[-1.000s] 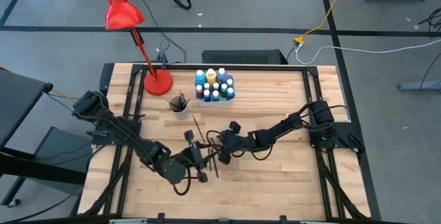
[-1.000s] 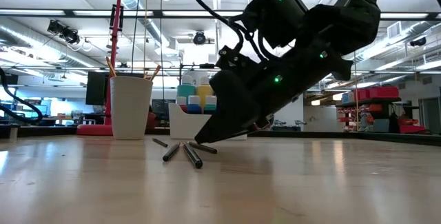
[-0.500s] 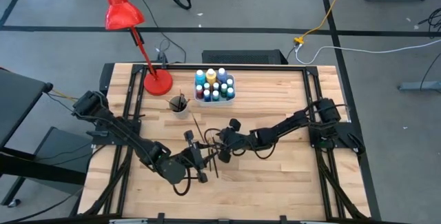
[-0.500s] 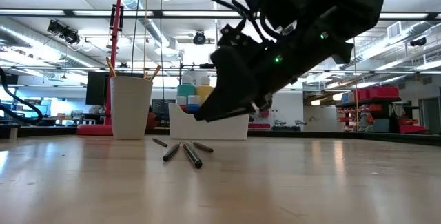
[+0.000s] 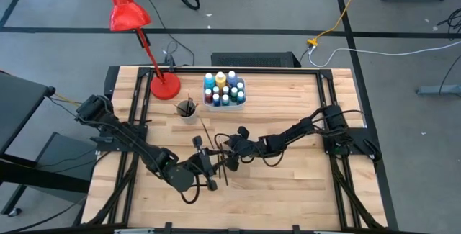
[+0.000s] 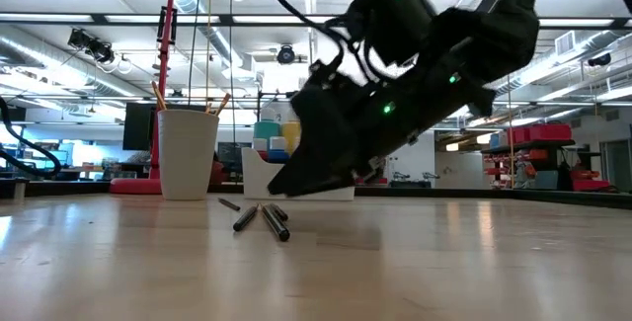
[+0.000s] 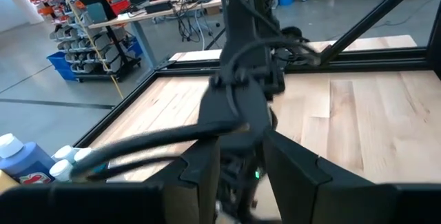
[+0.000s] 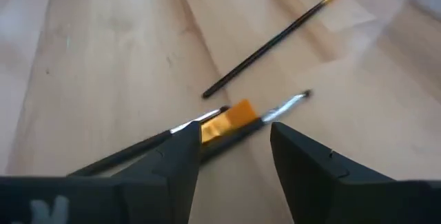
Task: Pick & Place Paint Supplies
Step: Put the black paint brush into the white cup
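Note:
Several thin dark paintbrushes lie flat on the wooden table [image 5: 288, 183], near its middle. In the right wrist view one brush has an orange band [image 8: 238, 114], one a silver tip [image 8: 288, 103], and a longer thin one [image 8: 269, 45] lies apart. The low view shows brushes [image 6: 275, 222] on the boards. My right gripper [image 8: 231, 131] [image 5: 229, 155] is open and slants down over them, a finger on either side of the orange-banded brush, tips [image 6: 275, 191] just above the table. My left gripper [image 7: 241, 176] [image 5: 207, 165] is open and waits close by on the left.
A white cup [image 5: 187, 109] [image 6: 188, 153] holding brushes and a white tray of paint bottles [image 5: 224, 90] [image 6: 296, 175] stand toward the far edge. The red desk lamp [image 5: 130, 14] has its base [image 5: 164, 86] at the far left. The two grippers stand close together.
My right gripper rose off the table, then tipped back down over the brushes, ending a little farther toward the table's left. One brush has shifted and turned; the others have stayed where they lay.

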Controlling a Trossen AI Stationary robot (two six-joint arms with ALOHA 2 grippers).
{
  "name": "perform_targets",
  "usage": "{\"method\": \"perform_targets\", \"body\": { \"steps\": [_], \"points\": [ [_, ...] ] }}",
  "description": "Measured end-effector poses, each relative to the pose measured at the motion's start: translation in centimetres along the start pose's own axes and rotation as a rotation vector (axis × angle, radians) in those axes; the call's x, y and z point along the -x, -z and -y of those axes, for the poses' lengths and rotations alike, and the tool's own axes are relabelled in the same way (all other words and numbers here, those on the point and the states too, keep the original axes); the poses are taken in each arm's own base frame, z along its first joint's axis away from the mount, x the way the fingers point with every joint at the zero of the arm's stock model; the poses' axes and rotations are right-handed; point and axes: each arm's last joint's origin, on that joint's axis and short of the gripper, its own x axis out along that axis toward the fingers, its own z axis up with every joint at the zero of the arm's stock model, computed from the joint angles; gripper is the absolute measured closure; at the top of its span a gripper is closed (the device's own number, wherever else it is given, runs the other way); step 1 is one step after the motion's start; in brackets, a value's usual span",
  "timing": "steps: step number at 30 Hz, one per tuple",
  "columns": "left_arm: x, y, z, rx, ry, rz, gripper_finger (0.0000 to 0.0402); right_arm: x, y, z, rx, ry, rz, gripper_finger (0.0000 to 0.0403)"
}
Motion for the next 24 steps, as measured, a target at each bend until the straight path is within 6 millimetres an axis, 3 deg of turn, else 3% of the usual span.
{"method": "perform_targets", "body": {
  "steps": [9,18,24],
  "points": [
    [0.0,-0.1,0.0,-0.003,0.012,0.003,0.0281,-1.6,0.5,-0.6,0.034,-0.01,-0.02,0.0224],
    [0.0,0.0,0.2,0.0,0.048,-0.002,0.0281,-1.8,0.7,0.6,0.181,0.054,-0.104,0.0225],
    [0.0,0.0,0.2,0.028,0.06,-0.006,0.0281,-2.0,0.6,1.0,0.231,0.038,-0.116,0.0251]
  ]
}}
